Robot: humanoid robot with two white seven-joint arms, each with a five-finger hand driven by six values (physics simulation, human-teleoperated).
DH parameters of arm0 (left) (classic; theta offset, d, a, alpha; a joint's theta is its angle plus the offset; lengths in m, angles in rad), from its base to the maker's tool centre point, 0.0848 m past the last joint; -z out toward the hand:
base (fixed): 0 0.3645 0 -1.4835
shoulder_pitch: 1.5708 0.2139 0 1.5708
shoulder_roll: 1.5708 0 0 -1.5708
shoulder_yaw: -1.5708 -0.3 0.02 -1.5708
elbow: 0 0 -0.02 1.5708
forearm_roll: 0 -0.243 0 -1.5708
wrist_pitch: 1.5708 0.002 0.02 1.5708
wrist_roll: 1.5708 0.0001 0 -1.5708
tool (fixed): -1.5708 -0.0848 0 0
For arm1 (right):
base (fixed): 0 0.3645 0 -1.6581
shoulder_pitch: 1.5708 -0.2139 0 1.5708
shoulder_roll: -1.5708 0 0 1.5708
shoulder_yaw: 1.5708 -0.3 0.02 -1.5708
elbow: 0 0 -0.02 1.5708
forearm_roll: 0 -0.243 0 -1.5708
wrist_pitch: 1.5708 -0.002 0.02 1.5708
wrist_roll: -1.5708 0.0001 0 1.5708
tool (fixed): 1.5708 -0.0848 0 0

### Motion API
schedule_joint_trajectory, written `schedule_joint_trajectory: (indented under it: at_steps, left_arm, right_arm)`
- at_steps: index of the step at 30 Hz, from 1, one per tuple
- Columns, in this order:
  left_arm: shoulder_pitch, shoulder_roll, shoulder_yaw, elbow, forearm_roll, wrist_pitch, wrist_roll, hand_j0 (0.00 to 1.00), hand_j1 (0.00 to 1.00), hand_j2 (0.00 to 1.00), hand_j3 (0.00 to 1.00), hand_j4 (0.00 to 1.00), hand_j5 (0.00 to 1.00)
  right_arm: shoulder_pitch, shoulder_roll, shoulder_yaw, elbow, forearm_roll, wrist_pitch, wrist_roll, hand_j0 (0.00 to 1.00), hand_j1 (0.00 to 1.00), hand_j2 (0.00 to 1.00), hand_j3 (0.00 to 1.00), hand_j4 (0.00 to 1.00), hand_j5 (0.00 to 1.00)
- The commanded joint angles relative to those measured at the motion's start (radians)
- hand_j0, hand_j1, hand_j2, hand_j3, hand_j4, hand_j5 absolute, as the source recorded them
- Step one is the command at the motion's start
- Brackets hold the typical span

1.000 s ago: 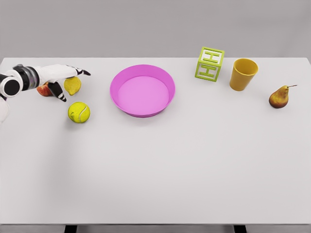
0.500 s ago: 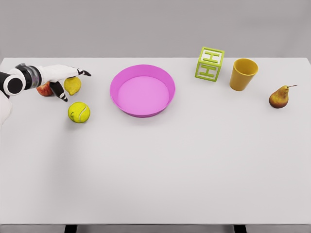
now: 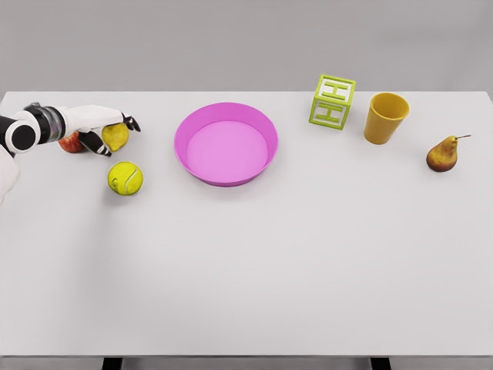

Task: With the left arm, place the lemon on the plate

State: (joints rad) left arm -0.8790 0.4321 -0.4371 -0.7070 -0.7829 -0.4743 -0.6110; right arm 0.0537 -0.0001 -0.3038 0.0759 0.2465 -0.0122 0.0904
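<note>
1. The left hand point(image 3: 98, 129) sits at the upper left of the frame, its white arm reaching in from the left edge. Its dark-tipped fingers point(image 3: 131, 123) are curled around the lemon point(image 3: 115, 136), with one finger over the top and the thumb low on the fruit's left side, so the hand is closed on it.
2. The lemon is yellow and lies on the white surface point(image 3: 246, 262) at the upper left, left of the plate and not on it. Whether it is lifted clear of the surface cannot be told.
3. Just behind the wrist, partly hidden by it, a red apple point(image 3: 71, 142) shows at the far left.
4. Just below the lemon, and apart from it, a yellow-green tennis ball point(image 3: 125, 178) rests on the surface.
5. The plate point(image 3: 226, 143) is a bright pink round dish with a raised rim, in the upper middle of the frame, near the lemon on its right side. Nothing lies in it.
6. Further right along the upper part of the frame stands a green letter block point(image 3: 332, 102), tilted a little, and just beside it to the right an upright orange-yellow cup point(image 3: 385, 117).
7. Near the right edge a brown-yellow pear point(image 3: 442, 154) lies alone, well apart from the cup.
8. The right arm does not show in this view.
</note>
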Motion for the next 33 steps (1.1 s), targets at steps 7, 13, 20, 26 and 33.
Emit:
schedule_joint_trajectory:
  at_steps: [7,13,20,26,33]
  left_arm:
    - [0.000,0.000,0.003,-0.003,0.008,0.003,0.000,0.59,0.59,0.59,0.59,0.59,0.59]
    - [-0.008,0.004,0.015,-0.012,0.019,0.002,0.000,0.58,0.58,0.58,0.58,0.58,0.58]
    - [-0.006,0.011,0.031,-0.081,0.022,-0.007,0.000,0.58,0.58,0.58,0.58,0.58,0.58]
    - [-0.003,0.010,0.035,-0.132,0.024,-0.007,0.000,0.57,0.57,0.57,0.57,0.57,0.57]
    - [0.000,0.002,0.044,-0.181,0.024,-0.007,0.000,0.57,0.57,0.57,0.57,0.57,0.57]
  right_arm:
    - [0.000,0.000,0.000,-0.001,0.000,0.000,0.000,1.00,1.00,1.00,1.00,1.00,1.00]
    - [0.000,0.000,0.000,0.001,-0.001,0.000,0.000,1.00,1.00,1.00,1.00,1.00,1.00]
    - [0.000,0.000,0.000,0.001,0.000,0.000,0.000,1.00,1.00,1.00,1.00,1.00,1.00]
    - [0.000,0.000,0.000,-0.001,0.000,0.000,0.000,1.00,1.00,1.00,1.00,1.00,1.00]
    - [0.000,0.000,0.000,0.001,0.000,0.000,0.000,1.00,1.00,1.00,1.00,1.00,1.00]
